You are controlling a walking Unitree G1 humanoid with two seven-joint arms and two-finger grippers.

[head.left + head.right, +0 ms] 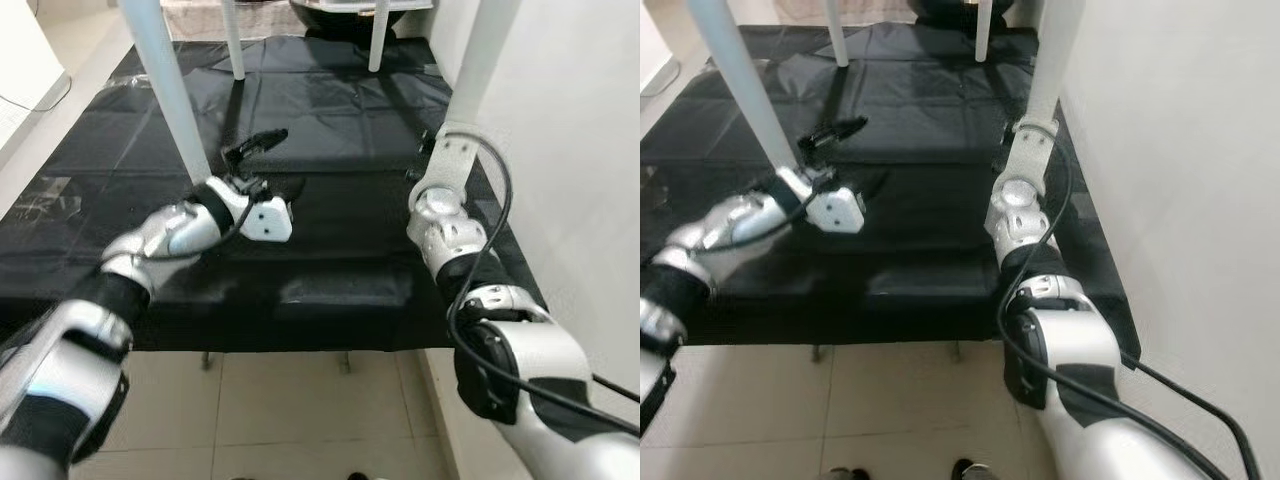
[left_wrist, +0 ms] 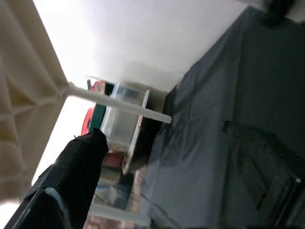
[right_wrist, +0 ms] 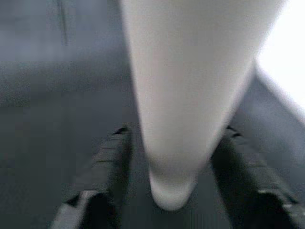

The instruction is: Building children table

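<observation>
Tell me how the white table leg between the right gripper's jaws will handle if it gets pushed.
The white table leg looks like a rigid, smooth tapered tube, so it probably won't flex but may slip between the right gripper jaws. Its rounded tip sits on the black sheet, which could slide or wrinkle under a push.

Head cameras: we look from above, forward and down, onto the black sheet (image 1: pixel 330 150) and pale floor tiles (image 1: pixel 300 410).
Overlap: our two eyes share one scene; both arms, the near white legs (image 1: pixel 740 70) and the far legs (image 1: pixel 233 40) appear in each, slightly shifted sideways.
Left wrist camera: we look along a black finger (image 2: pixel 71 176) across the sheet towards a far leg (image 2: pixel 119 102) and clutter, quite low.
Right wrist camera: we sit very close to a white leg (image 3: pixel 186 95) between two fingers (image 3: pixel 107 167), blurred.
</observation>
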